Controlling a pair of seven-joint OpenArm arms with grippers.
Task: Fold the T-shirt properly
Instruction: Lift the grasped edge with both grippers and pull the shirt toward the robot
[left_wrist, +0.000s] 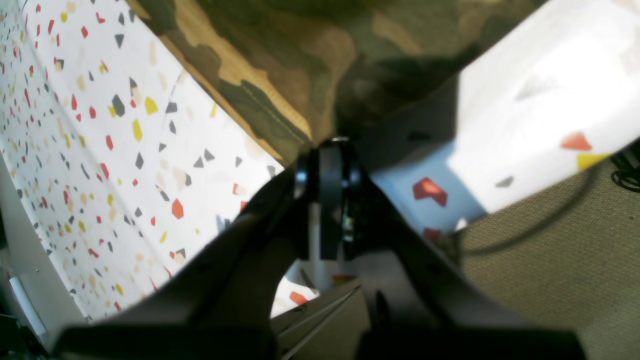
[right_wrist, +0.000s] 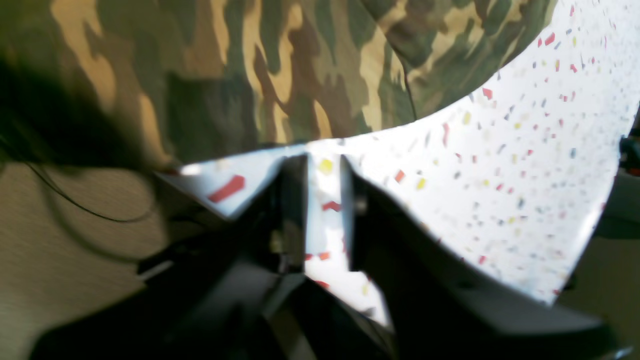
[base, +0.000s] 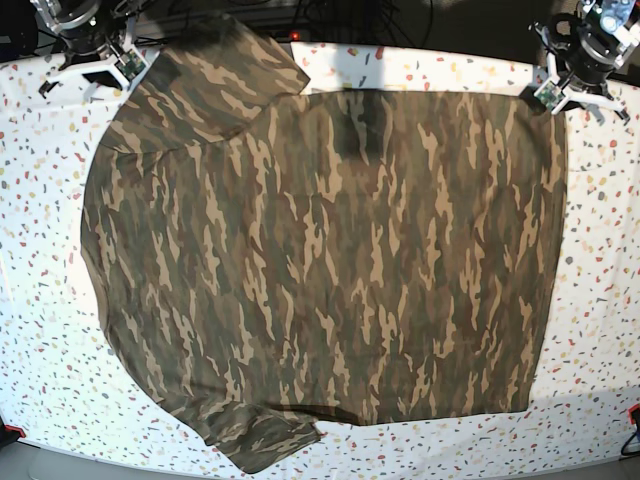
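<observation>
The T-shirt (base: 330, 260) lies spread flat across the middle of the table (base: 30, 330), covering most of its speckled white surface. In the base view one sleeve (base: 215, 75) points toward the far edge at upper left and the other sleeve (base: 262, 437) lies at the near edge, lower left of centre. The straight hem (base: 556, 250) runs along the right side of that view. The cloth is largely smooth, with a darker shaded patch near the far edge at centre. The left gripper (left_wrist: 327, 145) is at the far right corner of the table in the base view. Its jaws are closed together on the corner of the T-shirt, as the left wrist view shows: the stitched edge of the cloth runs straight into the pinched jaw tips. The right gripper (right_wrist: 322, 165) is at the far left corner in the base view, just beside the upper sleeve. In the right wrist view its jaws stand apart with bare table surface visible between them. The cloth edge lies just beyond the tips, and nothing is held. Beyond the table edge, both wrist views show beige carpet (left_wrist: 550, 270) with a thin dark cable (right_wrist: 85, 212) lying on it.
</observation>
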